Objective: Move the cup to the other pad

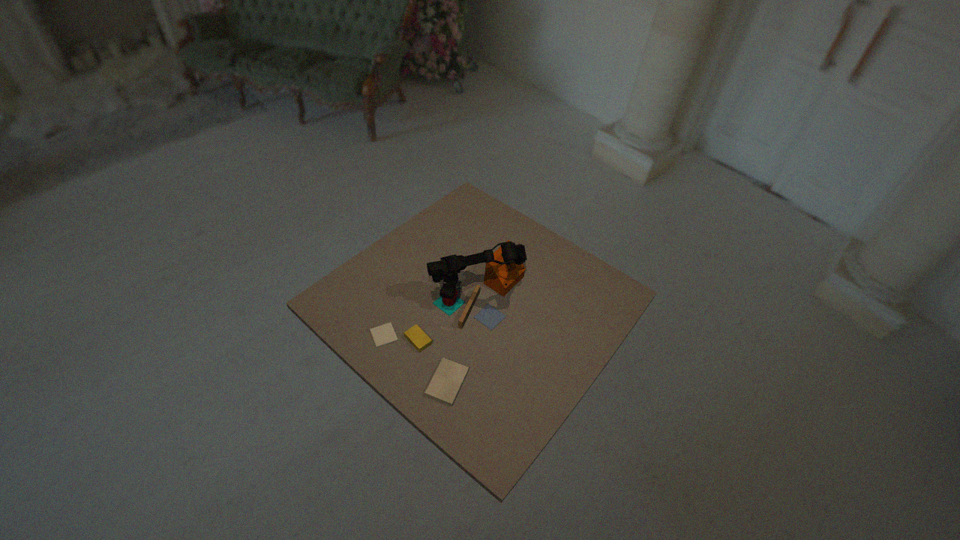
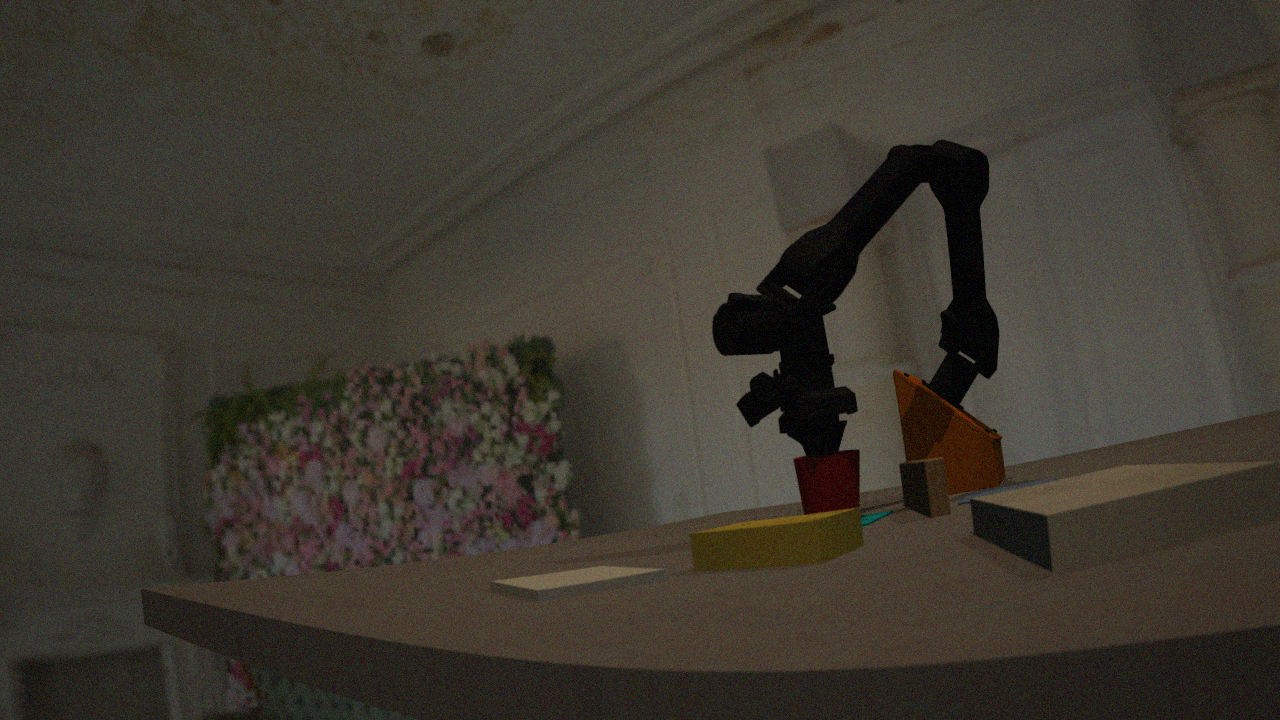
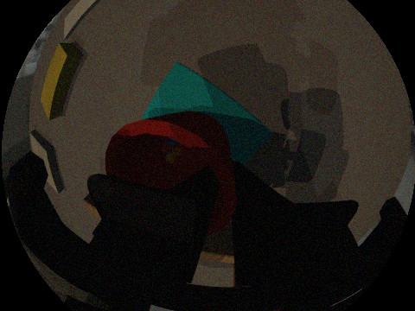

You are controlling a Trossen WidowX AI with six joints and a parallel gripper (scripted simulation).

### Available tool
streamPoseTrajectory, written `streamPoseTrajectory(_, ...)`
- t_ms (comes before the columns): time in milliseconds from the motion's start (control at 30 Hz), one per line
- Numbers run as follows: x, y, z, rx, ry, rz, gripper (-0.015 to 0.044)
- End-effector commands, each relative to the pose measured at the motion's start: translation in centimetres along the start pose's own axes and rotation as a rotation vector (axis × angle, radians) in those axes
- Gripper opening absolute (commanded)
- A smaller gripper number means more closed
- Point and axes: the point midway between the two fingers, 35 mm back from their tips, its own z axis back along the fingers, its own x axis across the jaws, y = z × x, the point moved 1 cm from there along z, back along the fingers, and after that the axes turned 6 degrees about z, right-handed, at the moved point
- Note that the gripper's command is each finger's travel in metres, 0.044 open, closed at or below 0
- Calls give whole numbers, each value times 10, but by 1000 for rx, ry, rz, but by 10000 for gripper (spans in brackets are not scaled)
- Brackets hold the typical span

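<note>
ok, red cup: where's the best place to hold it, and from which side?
By the rim wall, from straight above, as the hand holds it now, one finger likely inside. The cup stands upright, wider at the open top, so a top hold should keep it level and the marbles in.

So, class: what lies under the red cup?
A teal pad lies under the red cup, which the end effector grips. Whether the cup's base touches the pad is hidden by the yellow block.
</note>
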Motion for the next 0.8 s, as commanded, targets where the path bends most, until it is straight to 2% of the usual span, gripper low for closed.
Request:
streamPoseTrajectory(0, 0, 0, 1, -1, 0, 1, 0)
streamPoseTrajectory(100, 0, 0, 1, -1, 0, 1, 0)
streamPoseTrajectory(267, 0, 0, 1, -1, 0, 1, 128)
streamPoseTrajectory(767, 0, -1, 17, -1, 0, -2, 128)
